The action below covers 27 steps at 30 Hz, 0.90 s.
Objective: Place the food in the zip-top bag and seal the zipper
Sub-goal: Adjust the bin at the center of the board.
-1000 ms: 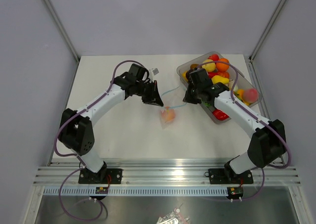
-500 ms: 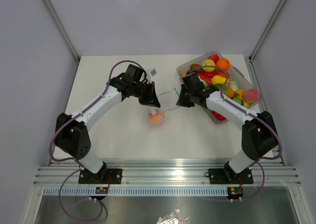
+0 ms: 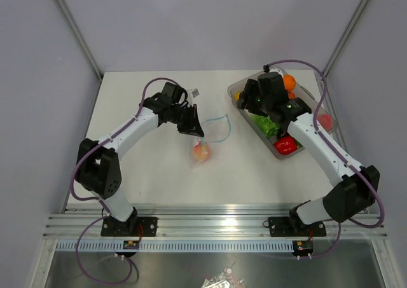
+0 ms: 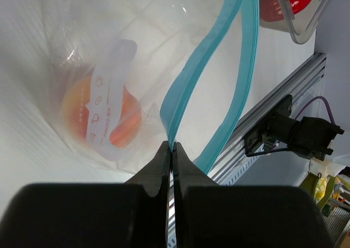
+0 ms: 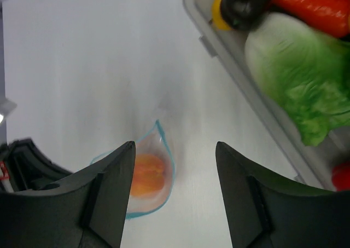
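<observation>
- The surface [image 3: 146, 173] carries one clear tray [image 3: 233, 92] at the far right and one zip-top bag [image 4: 49, 45] near the middle, well apart from each other.
- The tray holds a heap of toy food [image 3: 287, 81] and one green lettuce [image 5: 295, 78]. The right arm hides part of the heap, so I cannot count the pieces; there are at least five.
- The bag lies floppy with its mouth gaping.
- Left end effector [image 4: 170, 149]: clamped shut on one lip of the bag's mouth, holding it up.
- Right end effector [image 5: 175, 149]: jaws apart and empty, over the tray's left edge.
- One orange-pink fruit [image 4: 74, 108] sits at the bottom of the bag, so loading has begun.
- The zipper [image 4: 203, 53] is unsealed, its two blue strips spread in a loop. By my judgement, more food and the whole seal are left to do.
</observation>
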### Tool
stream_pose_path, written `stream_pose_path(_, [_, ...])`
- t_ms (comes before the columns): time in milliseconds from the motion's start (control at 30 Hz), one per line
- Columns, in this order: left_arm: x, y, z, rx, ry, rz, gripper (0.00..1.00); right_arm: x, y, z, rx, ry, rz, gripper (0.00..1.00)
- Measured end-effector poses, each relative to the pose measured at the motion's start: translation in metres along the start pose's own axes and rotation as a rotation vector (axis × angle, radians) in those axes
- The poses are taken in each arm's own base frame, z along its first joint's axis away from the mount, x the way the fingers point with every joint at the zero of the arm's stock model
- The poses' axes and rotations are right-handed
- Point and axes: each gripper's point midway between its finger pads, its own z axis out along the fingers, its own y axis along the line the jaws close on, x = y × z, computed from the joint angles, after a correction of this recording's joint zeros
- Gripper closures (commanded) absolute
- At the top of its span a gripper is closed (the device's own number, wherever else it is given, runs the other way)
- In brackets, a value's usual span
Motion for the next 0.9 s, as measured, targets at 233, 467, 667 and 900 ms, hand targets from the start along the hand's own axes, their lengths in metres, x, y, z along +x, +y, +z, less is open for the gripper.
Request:
stream_pose_path(233, [-0.019,-0.003,0.004,0.007,-0.023,-0.001,1.0,-0.069,-0.066,0.053,0.151,-0.066,0.109,0.27])
stream_pose_path(467, [-0.04,-0.009,-0.004,0.02,-0.071,0.015,1.0,-0.041,-0.1,0.096,0.245,0.072,0.075,0.3])
stream_pose_path(667, [-0.04,-0.005,-0.006,0.012,-0.069,0.006,1.0,0.023,-0.125,0.041,0.259,0.169,0.054,0.14])
stream_pose_path(900, [-0.045,0.003,-0.008,0.007,-0.087,-0.01,1.0,0.063,-0.135,0.016,0.239,0.217,0.061,0.14])
